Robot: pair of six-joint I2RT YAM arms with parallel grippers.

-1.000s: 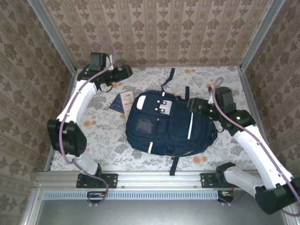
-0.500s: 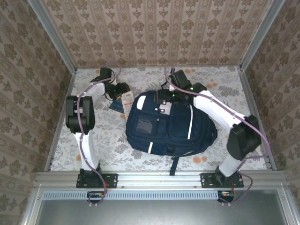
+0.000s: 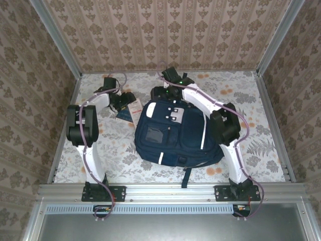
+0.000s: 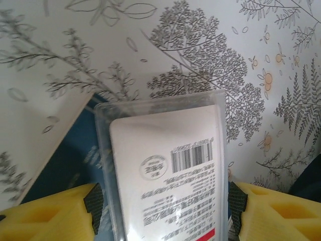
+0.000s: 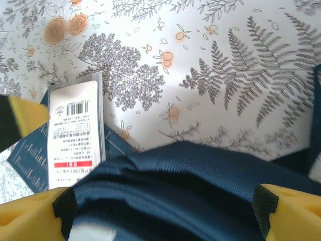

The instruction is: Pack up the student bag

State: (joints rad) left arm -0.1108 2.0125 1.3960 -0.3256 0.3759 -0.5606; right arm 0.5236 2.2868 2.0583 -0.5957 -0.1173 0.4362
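On the table (image 3: pixel 251 145), centred, the student bag (image 3: pixel 175 133) lies flat; we judge it soft, best gripped at its top rim, right gripper (image 5: pixel 164 203) spread there, left gripper (image 4: pixel 161 206) part open around a packet (image 4: pixel 165 165).

The clear plastic pack with a white printed card (image 4: pixel 165 170) runs off the bottom of the left wrist view. Its fine print is too small to read, and it hides most of the navy-blue book (image 4: pixel 70 160) under it. In the right wrist view the navy-blue fabric student bag (image 5: pixel 190 186) is blurred and cut off below.
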